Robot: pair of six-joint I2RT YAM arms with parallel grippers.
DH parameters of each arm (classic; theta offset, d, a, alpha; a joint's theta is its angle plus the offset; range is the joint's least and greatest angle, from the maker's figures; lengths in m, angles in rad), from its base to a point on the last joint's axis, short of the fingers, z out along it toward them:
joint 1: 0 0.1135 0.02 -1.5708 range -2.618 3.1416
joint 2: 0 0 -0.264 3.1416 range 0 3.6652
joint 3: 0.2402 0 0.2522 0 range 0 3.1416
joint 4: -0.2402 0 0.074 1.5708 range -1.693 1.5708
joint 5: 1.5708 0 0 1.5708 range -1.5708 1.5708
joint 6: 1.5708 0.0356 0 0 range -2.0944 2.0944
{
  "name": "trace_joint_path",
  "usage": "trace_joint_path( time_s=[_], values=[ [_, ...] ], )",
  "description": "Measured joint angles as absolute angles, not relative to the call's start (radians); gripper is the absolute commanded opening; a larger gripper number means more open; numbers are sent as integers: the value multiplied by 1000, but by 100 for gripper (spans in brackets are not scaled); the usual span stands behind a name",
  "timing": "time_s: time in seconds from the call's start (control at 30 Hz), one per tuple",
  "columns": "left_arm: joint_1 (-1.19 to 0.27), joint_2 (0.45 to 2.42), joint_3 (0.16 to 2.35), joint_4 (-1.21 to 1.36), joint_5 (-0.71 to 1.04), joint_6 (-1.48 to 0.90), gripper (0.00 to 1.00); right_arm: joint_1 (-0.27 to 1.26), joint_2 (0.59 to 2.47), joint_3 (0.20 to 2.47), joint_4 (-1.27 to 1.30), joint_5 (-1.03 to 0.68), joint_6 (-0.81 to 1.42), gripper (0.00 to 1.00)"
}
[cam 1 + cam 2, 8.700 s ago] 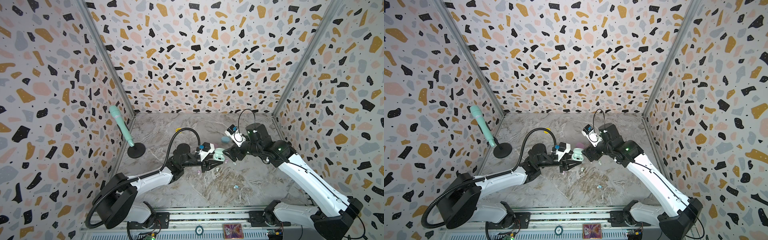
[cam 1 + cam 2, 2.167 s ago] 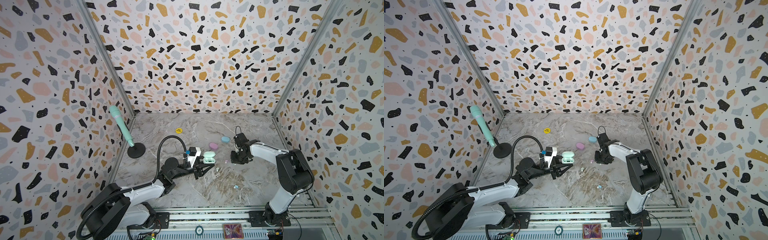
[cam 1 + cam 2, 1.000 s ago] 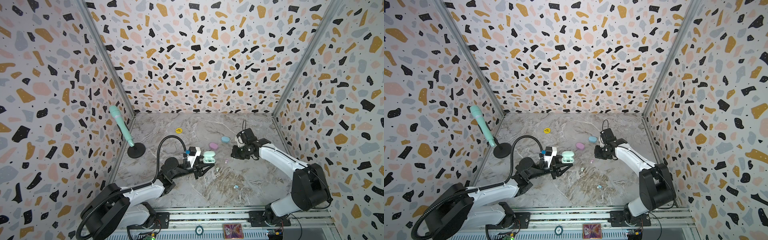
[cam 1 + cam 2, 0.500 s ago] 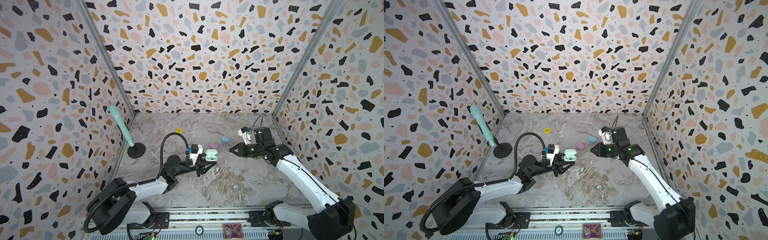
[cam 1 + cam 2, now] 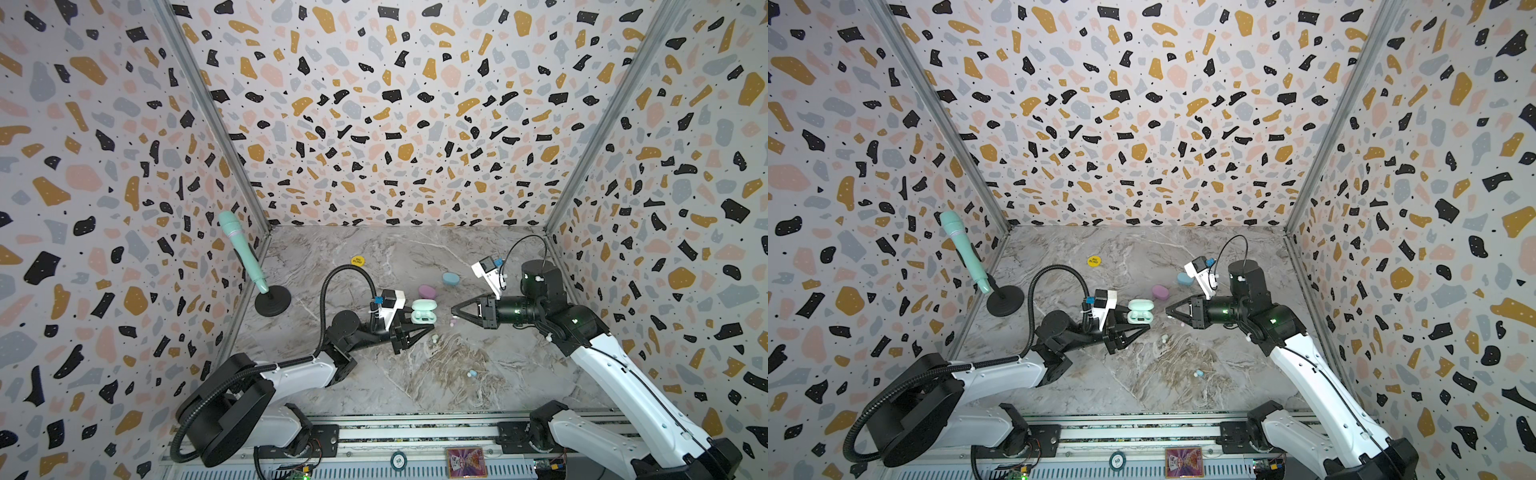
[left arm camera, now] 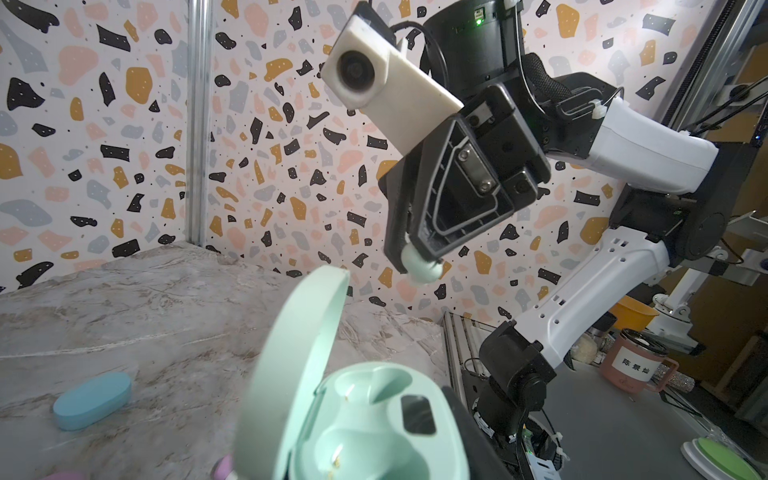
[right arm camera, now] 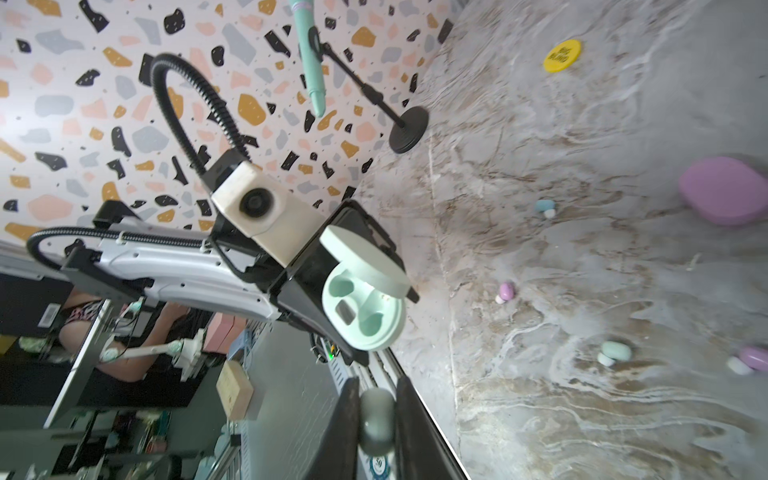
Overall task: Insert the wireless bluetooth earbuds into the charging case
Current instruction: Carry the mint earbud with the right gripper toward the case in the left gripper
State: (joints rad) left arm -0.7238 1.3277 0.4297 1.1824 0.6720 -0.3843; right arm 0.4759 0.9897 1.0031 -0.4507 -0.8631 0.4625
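So, the pale green earbud (image 6: pixel 423 269) is sitting pinched between the tips of the right gripper (image 5: pixel 455 311). That gripper is closed on it and hovering just short of the charging case (image 5: pixel 424 311), not touching it. The left gripper (image 5: pixel 417 327) is holding the case up off the table (image 5: pixel 374 245), lid open, with its jaws clamped on the case body.

Both sockets are showing empty in the wrist views, so nothing is inserted yet. Judging by that, this bud is going in first and every other one is still waiting.

Five loose earbuds are lying on the table under and beside the case: pink ones (image 5: pixel 453 321), a green one (image 5: pixel 434 338), and blue ones. A pink case (image 5: pixel 427 291) and a blue case (image 5: pixel 451 279), both closed, are lying just behind the charging case.

Two seconds ago the right gripper was down at the tabletop, well off to the side of the case. Now it is raised, level and pointing at the open lid. The case is staying roughly where it was.
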Motion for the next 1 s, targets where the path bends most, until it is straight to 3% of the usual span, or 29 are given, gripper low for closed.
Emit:
trace_joint_path(
  time_s=[0.23,1.0],
  values=[
    [-724,1310,430,1171,675,-377,15,557,1040,1003,-413,-879,463,9],
    [-737,1283,430,1118,691,-351,16,585,1166,1071,-344,-918,459,9]
  ],
)
